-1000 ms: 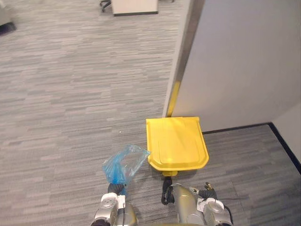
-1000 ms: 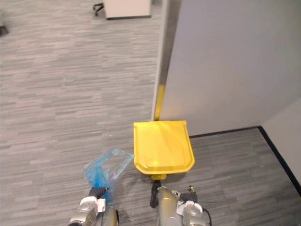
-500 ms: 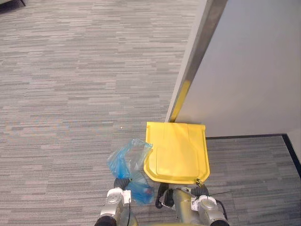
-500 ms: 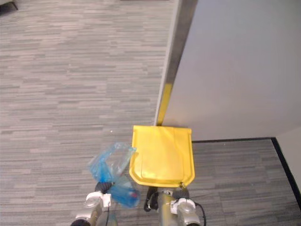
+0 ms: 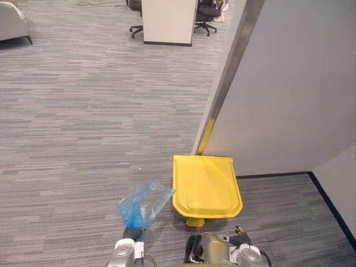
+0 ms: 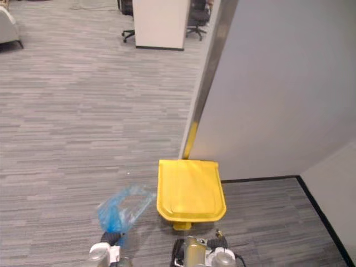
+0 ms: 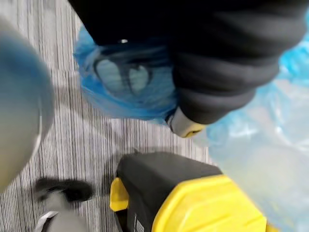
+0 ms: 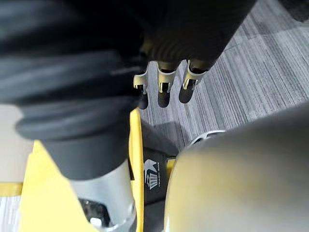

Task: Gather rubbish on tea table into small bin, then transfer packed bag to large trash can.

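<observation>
My left hand (image 5: 132, 233) grips the blue rubbish bag (image 5: 146, 204) just beside the large trash can (image 5: 207, 185), whose yellow lid is down. My right hand (image 8: 163, 92) hangs with fingers released by the can's front. Unless that lid is opened first, I judge the bag will land on top and slide to the floor.

Grey striped carpet (image 5: 83, 122) is laid throughout. A pale partition wall (image 5: 295, 83), edged with a metal post (image 5: 228, 67) and black skirting (image 5: 328, 200), is noted. A white cabinet (image 5: 167, 19) and office chairs (image 5: 208, 11) are observed beyond.
</observation>
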Robot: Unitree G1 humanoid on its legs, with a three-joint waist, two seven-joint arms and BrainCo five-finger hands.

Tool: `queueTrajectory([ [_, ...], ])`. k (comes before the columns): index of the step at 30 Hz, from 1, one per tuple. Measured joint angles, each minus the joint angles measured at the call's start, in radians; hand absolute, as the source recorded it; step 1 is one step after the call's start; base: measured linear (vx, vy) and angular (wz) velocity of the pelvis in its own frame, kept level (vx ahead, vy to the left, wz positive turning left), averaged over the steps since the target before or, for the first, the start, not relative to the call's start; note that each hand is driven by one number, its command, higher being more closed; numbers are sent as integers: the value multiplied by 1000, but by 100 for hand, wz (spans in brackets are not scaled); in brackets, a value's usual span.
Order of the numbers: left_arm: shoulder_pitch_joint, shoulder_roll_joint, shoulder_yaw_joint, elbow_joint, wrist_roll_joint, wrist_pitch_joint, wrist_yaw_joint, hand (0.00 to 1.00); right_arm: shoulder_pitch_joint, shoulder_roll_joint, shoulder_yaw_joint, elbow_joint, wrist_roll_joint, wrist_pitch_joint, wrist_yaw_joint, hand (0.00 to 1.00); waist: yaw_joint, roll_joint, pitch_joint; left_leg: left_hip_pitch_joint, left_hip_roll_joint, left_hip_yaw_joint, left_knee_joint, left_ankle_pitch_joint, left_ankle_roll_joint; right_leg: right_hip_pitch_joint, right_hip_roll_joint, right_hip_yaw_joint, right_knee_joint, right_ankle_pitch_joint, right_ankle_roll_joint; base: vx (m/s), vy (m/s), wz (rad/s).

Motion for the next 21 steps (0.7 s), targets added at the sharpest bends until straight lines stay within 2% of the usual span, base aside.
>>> queueTrajectory([
  [1,8,-1,6,0,0,1,-1,100,7,7,0,9,-1,1,1,0,0,-15,-22,-3,-14,0,-32,13,-6,60,8,23,-127,-58,33,26,-125,-11],
  [2,8,-20,11,14,1,6,-2,100,1,-5,-32,53,3,3,0,0,-2,9,-49,-8,-21,-3,-100,57,-2,104,46,16,-296,-64,-43,75,-143,-33],
  [3,17,-45,3,21,0,8,-5,100,-1,-24,-48,71,6,2,-2,0,-3,50,-73,-7,-6,0,-163,100,-8,104,79,21,-377,-16,-52,108,-122,-30],
  [4,17,-45,3,21,0,8,-5,100,-1,-24,-48,71,6,2,-2,0,-3,50,-73,-7,-6,0,-163,100,-8,104,79,21,-377,-16,-52,100,-41,-23],
  [5,17,-55,-7,27,0,8,-8,100,-2,-44,-49,81,7,2,-2,0,-7,77,-84,-6,13,1,-183,132,-29,134,108,19,-451,27,-59,102,-19,-7],
  [7,15,-46,-5,27,1,9,-17,100,0,-43,-57,89,7,2,-4,0,-9,75,-81,-8,29,2,-141,135,-29,188,125,17,-518,56,-60,77,-3,-4],
  [10,13,-37,-5,27,0,8,-20,100,-2,-42,-56,114,9,2,-6,0,-5,52,-76,-33,30,25,-61,146,-13,245,127,32,-599,104,-54,1,23,-3],
  [12,7,-38,-6,29,0,8,-21,100,-5,-43,-56,113,9,1,-11,0,-5,53,-75,-32,17,27,-101,160,8,238,125,45,-636,136,-47,-36,72,-11],
  [16,-7,-28,-36,48,1,8,-22,100,-11,-55,-56,115,10,2,-14,0,-6,71,-61,27,-18,46,-261,209,18,233,118,87,-725,217,-33,-73,97,-22],
  [20,-3,-22,-35,48,2,8,-22,100,-20,-53,-50,115,9,3,-13,0,-8,75,-48,64,-38,105,-301,210,21,216,110,157,-737,254,-21,-133,96,-51],
  [21,-5,-14,-35,48,2,8,-22,100,-30,-48,-34,113,9,3,-13,0,-8,69,-40,62,-44,132,-309,206,25,181,109,185,-710,256,-20,-196,79,-76],
])
